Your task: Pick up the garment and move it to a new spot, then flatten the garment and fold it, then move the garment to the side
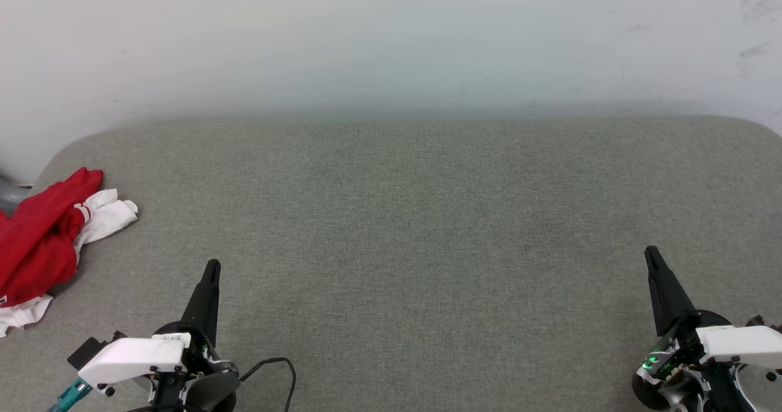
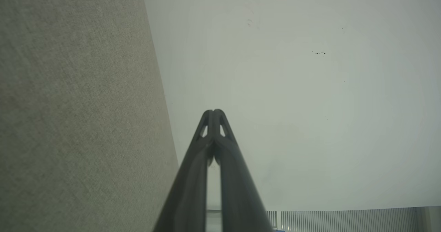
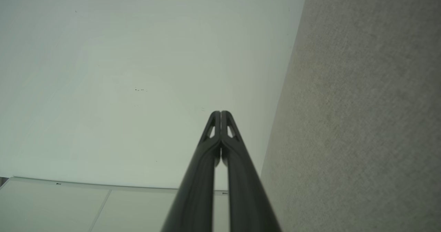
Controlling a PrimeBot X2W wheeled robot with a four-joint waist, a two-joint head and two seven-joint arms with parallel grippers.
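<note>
The garment (image 1: 38, 241), red with white sleeves, lies crumpled at the far left edge of the grey cushioned surface (image 1: 415, 228), partly cut off by the head view's left border. My left gripper (image 1: 212, 266) rests at the lower left, shut and empty, a short way right of the garment and not touching it. My right gripper (image 1: 651, 254) sits at the lower right, also shut and empty, far from the garment. In the left wrist view the left gripper (image 2: 214, 112) has its tips pressed together. In the right wrist view the right gripper (image 3: 220, 113) shows the same.
A pale wall (image 1: 391, 39) rises behind the surface. A black cable (image 1: 278, 366) loops beside my left wrist. A grey object (image 1: 9, 193) peeks in at the left edge behind the garment. The surface's wide grey middle stretches between the two grippers.
</note>
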